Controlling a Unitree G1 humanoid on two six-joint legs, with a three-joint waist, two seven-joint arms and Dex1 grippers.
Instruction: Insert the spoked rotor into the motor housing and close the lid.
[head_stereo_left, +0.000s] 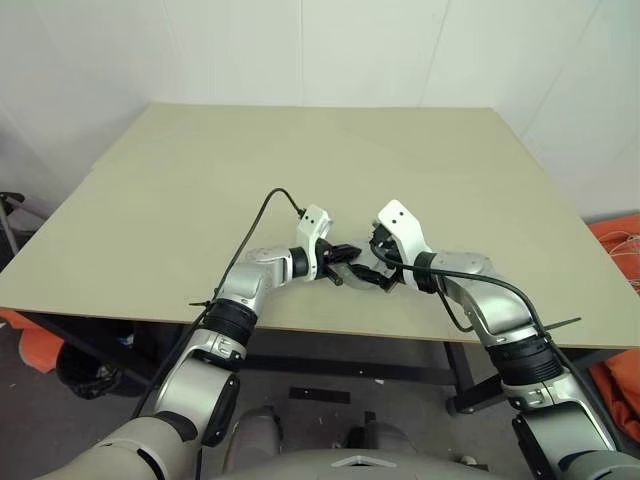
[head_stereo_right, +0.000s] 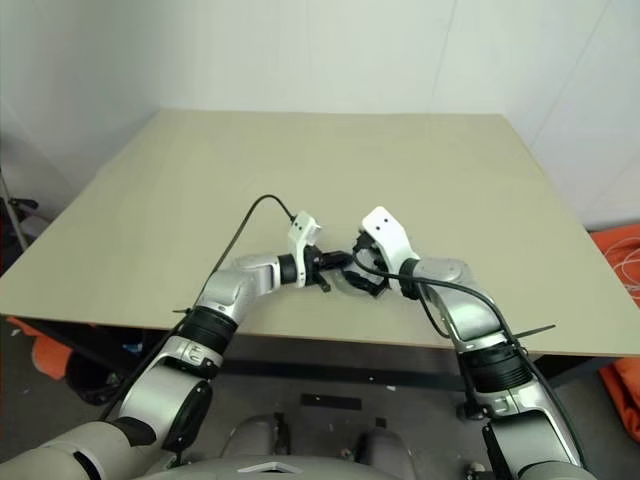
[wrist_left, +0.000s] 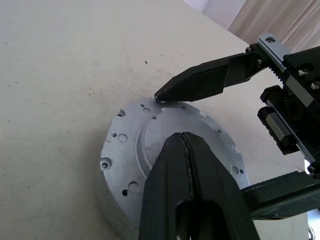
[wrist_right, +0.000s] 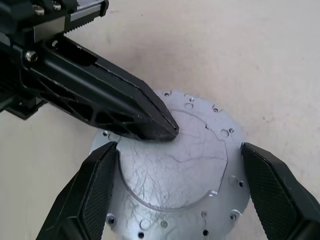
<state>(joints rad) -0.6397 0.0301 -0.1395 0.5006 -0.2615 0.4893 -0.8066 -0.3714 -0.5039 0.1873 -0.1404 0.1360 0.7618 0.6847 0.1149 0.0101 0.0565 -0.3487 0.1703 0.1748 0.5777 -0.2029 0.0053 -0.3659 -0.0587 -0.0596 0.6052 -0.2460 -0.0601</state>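
Table (head_stereo_left: 200, 200), pale and bare, spreads away from me, and near its front edge my two claws meet over a short grey metal cylinder, the housing (wrist_right: 175, 170). It sits flat on the tabletop with a smooth silver face up, ringed by small screw holes around a shallow round recess; I cannot see windings, a rotor or a slotted lid on this side. My left claw (wrist_left: 186, 150) is clenched tight, its two black fingers pressed together with nothing between them, and their joined tip rests over the middle of the housing's top face. My right claw (wrist_right: 177, 185) is spread wide and released, one finger on each side of the housing, straddling its rim without clamping it; from my left wrist, one of those fingers (wrist_left: 200, 82) has its tip just at the far edge of the disc. Beyond the table stands a white wall (head_stereo_left: 300, 50), with orange material (head_stereo_left: 620, 240) at the right.
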